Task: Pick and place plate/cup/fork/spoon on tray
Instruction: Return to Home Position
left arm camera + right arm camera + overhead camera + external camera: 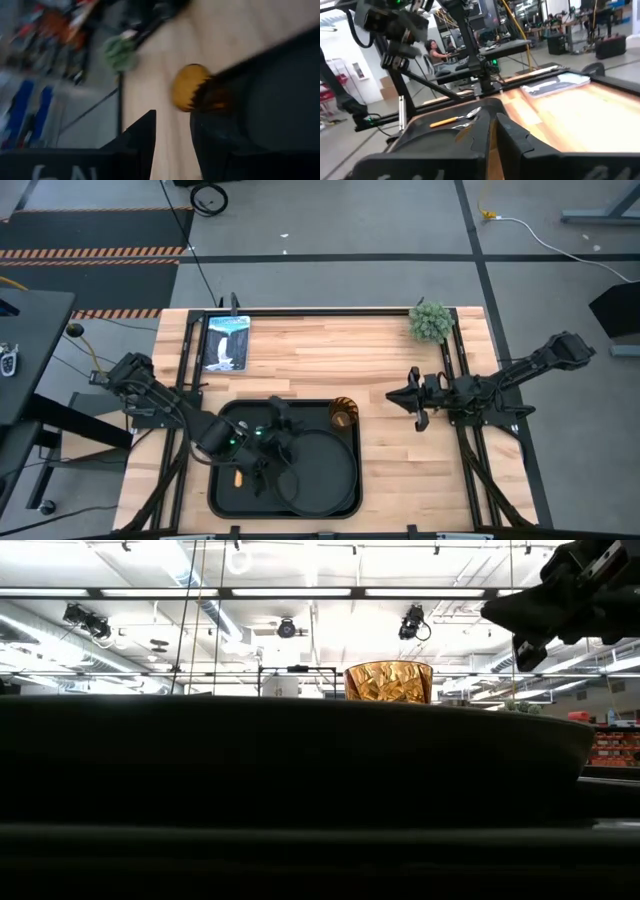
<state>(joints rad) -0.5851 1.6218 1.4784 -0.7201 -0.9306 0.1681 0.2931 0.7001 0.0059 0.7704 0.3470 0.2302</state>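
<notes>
The black tray point(222, 490) lies near the table's front left. The round black plate point(325, 472) lies flat in the tray's right half. The amber cup point(343, 414) stands upright at the tray's far right corner and also shows in the low view point(388, 680). The spoon point(447, 121), yellow-orange handle and silver bowl, lies on the tray's left part, with the fork's silver end point(464, 126) beside it. My left gripper point(172, 150) hovers open over the tray's middle, beside the plate. My right gripper point(492, 135) is shut on nothing, above the bare wood at the table's right.
A small green plant point(430, 321) stands at the table's far right. A picture card point(226, 342) lies at the far left. Bare wood point(400, 470) spreads between the tray and the right arm. In the low view the plate's dark side point(300, 760) fills the foreground.
</notes>
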